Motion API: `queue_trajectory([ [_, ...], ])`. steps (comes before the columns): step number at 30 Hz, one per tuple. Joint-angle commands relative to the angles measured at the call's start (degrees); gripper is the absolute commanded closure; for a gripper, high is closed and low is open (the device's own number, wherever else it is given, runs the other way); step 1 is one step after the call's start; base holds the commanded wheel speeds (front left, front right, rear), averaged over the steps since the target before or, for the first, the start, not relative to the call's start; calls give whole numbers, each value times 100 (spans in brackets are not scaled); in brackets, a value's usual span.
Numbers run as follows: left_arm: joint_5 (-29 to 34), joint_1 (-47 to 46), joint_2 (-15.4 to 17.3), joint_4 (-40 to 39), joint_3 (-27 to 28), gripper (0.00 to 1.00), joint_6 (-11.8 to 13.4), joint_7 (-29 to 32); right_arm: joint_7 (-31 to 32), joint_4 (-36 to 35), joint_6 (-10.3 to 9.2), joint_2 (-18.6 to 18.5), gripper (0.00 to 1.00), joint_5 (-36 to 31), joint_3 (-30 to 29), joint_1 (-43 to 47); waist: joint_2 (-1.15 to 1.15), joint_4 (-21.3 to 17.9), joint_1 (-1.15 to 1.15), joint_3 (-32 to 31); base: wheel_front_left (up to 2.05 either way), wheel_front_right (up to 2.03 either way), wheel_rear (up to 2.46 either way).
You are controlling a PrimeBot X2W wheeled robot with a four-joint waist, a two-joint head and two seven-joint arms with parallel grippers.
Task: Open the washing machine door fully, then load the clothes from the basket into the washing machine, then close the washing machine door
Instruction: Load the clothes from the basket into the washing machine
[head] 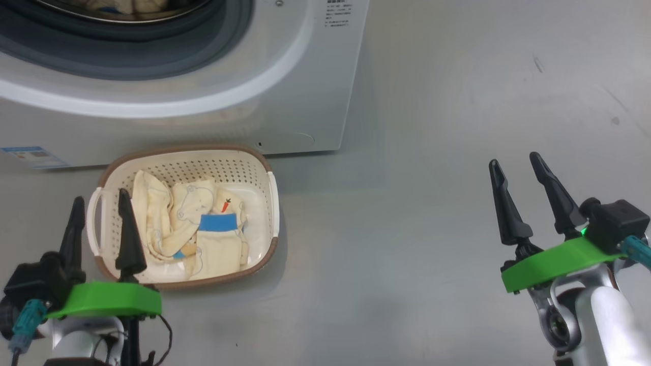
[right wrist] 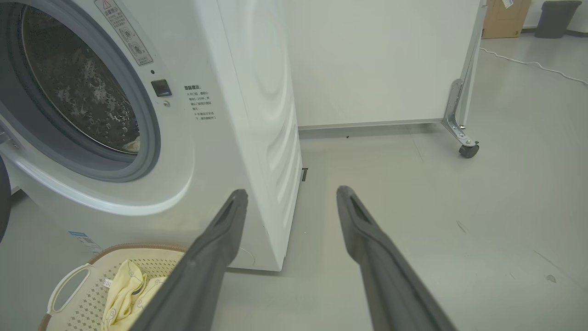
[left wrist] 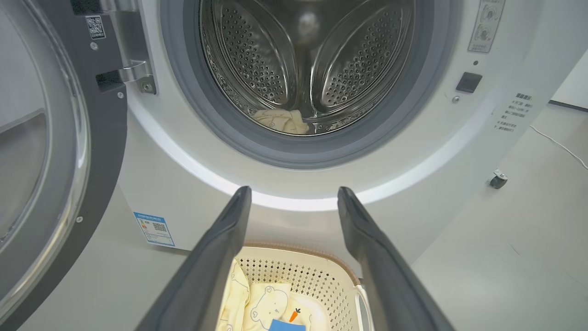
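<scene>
The washing machine [head: 213, 76] stands ahead with its door [left wrist: 50, 151] swung wide open to the left, black rim and glass bowl showing. One cream garment [left wrist: 282, 122] lies at the bottom of the steel drum. The basket [head: 185, 213] sits on the floor in front of the machine, holding cream-yellow clothes [head: 196, 226] with a blue band and a carrot mark. My left gripper [head: 99, 203] hangs open above the basket's left handle, nothing between its fingers. Far to the right over bare floor, my right gripper [head: 516, 165] is open and holds nothing.
Grey floor [head: 432, 152] spreads right of the machine. A white panel on a wheeled metal leg [right wrist: 464, 138] stands behind it, with a cable on the floor [right wrist: 528, 62], a cardboard box and a dark bin at the far back.
</scene>
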Motion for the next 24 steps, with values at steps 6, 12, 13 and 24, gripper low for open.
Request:
queue_trajectory([
  [6,222,322,-123,-336,157,0,803,-78,170,-309,20,-62,0,-129,0,222,-1,378,1,-484,0,0,0],
  [12,456,643,-283,-438,2,0,718,-79,293,-389,20,-62,0,-145,-7,402,-1,465,1,-759,0,0,0],
  [13,483,677,-308,-455,-16,0,701,-79,306,-405,20,-62,0,-141,-13,428,-1,473,1,-795,0,0,0],
  [24,590,965,-471,-423,-35,0,657,-79,408,-545,20,-62,0,-138,-74,724,-1,508,1,-1135,0,0,0],
])
